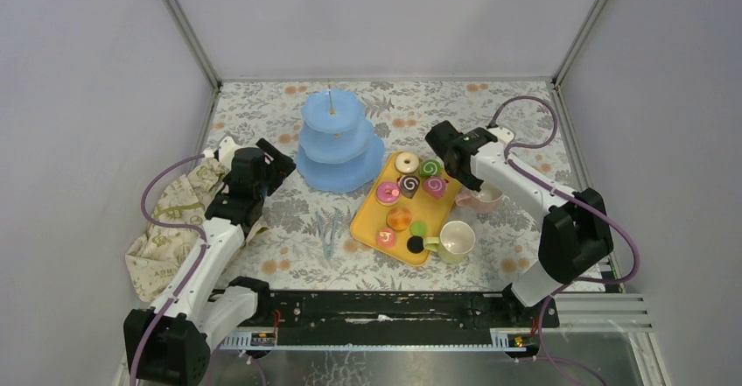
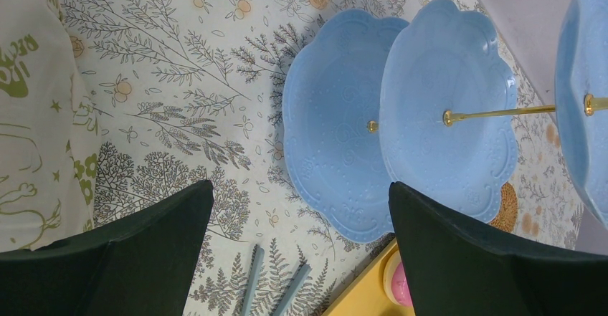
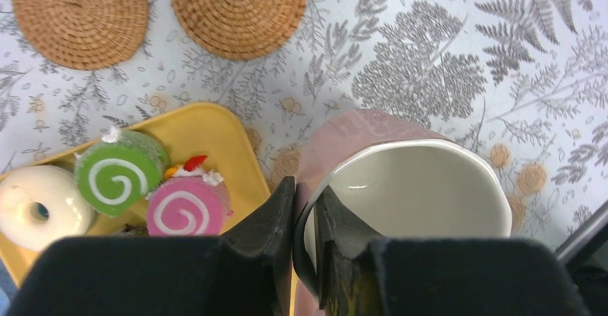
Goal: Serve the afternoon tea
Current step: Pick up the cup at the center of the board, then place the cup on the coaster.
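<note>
Black fingers [image 3: 262, 244] of the right pincer [image 3: 306, 208] pinch the rim of the pink mug [image 3: 344, 133], just beside the yellow tray [image 3: 208, 126]. The left pincer [image 2: 301, 194] hangs wide open, empty, over the floral surface [image 2: 179, 79] near the light-blue three-tier stand [image 2: 337, 151].

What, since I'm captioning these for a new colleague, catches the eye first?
The light-blue stand rises empty toward the back. Right of it lies a yellow tray crowded with colourful pastries. Beside the tray, the right gripper pinches the rim of the pink mug.
</note>
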Tool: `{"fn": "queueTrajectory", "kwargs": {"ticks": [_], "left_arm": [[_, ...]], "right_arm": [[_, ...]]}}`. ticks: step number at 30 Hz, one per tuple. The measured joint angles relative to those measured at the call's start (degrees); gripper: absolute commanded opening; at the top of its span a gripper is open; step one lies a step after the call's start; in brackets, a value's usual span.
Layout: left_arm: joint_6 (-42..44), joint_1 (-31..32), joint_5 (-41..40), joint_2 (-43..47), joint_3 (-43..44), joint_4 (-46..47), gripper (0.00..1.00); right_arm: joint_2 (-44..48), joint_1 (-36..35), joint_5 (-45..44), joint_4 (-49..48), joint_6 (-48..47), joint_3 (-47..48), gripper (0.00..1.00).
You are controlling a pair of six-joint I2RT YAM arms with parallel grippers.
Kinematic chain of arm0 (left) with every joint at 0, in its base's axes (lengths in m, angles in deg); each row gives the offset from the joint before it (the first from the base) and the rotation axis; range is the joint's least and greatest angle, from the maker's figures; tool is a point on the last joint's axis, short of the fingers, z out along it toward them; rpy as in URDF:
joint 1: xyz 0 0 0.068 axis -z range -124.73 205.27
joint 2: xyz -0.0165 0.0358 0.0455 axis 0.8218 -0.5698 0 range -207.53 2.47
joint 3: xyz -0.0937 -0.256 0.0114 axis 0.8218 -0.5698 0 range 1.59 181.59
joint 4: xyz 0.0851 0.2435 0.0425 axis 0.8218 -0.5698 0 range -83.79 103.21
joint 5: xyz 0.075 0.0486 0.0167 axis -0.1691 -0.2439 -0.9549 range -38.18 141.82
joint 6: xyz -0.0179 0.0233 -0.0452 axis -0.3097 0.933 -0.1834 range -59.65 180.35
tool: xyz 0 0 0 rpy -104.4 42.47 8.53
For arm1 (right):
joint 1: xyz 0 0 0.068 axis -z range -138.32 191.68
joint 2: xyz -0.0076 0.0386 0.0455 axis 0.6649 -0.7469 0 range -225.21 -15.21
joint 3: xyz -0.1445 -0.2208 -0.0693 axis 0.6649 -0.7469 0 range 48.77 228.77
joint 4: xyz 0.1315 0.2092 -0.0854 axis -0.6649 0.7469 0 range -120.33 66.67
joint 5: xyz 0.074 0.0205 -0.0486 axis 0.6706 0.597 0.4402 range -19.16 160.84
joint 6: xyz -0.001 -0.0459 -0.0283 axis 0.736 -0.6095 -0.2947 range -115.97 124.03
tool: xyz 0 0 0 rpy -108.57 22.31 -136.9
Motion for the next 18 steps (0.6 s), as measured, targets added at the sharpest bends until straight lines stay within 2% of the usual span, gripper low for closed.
{"fn": "queueTrajectory", "kwargs": {"ticks": [10, 18], "left_arm": [[0.0, 0.0, 0.0, -0.2, 0.0, 0.0, 1.00], [0.0, 0.0, -0.1, -0.3, 0.0, 0.0, 1.00]], "right_arm": [[-0.7, 6.0, 1.8, -10.1, -14.4, 5.0, 0.00], [-15.5, 7.7, 2.9, -11.5, -24.0, 24.6, 0.00]]}}
